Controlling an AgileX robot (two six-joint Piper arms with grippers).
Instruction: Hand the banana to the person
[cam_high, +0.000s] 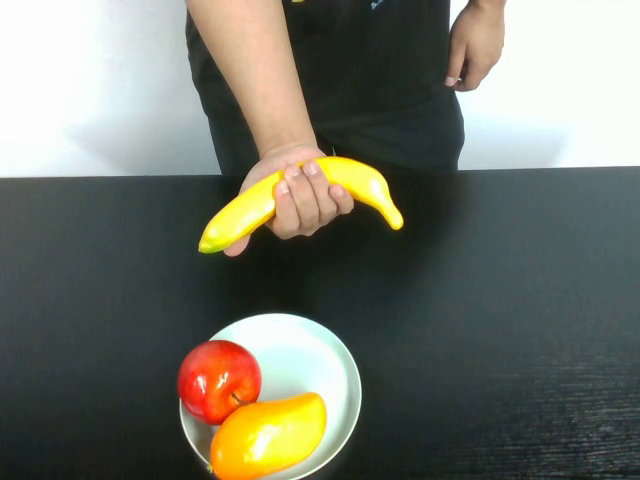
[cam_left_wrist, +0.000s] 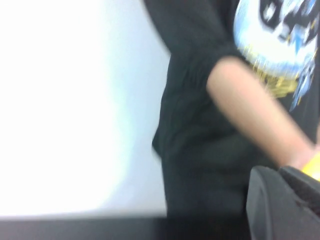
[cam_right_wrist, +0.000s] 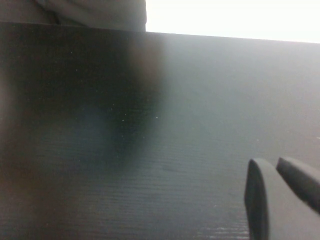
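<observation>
A: High view first. Which step?

B: Seemingly the end of the handover. The banana (cam_high: 240, 214) gripped around its middle by 1 hand (cam_high: 300, 196) of the person (cam_high: 350, 60), above the far part of the table (cam_high: 500, 300), not touching it. Palm up, forearm reaching forward and down, banana tips out at both sides. Other hand (cam_high: 472, 45) hanging by the hip. Neither of the 2 arms in sight here.

A: And near the robot?

B: A white plate (cam_high: 345, 372) with a red apple (cam_high: 218, 380) and a mango (cam_high: 268, 435), touching each other, well apart from the banana.

A: Left wrist view?

B: The left gripper (cam_left_wrist: 282, 172) raised and pointed at the person, well short of the forearm (cam_left_wrist: 255, 120). A little piece of yellow banana at the edge, just beside the gripper. Apart or together, cannot tell; clamped on the fruit, probably not.

A: Right wrist view?

B: The right gripper (cam_right_wrist: 275, 165) low over bare table, far from the banana. Closed, with nothing in it. Looks parked.

A: Next move?

B: Likely only a pull back of the left arm, away from the forearm, without brushing the hand or the plate.
</observation>
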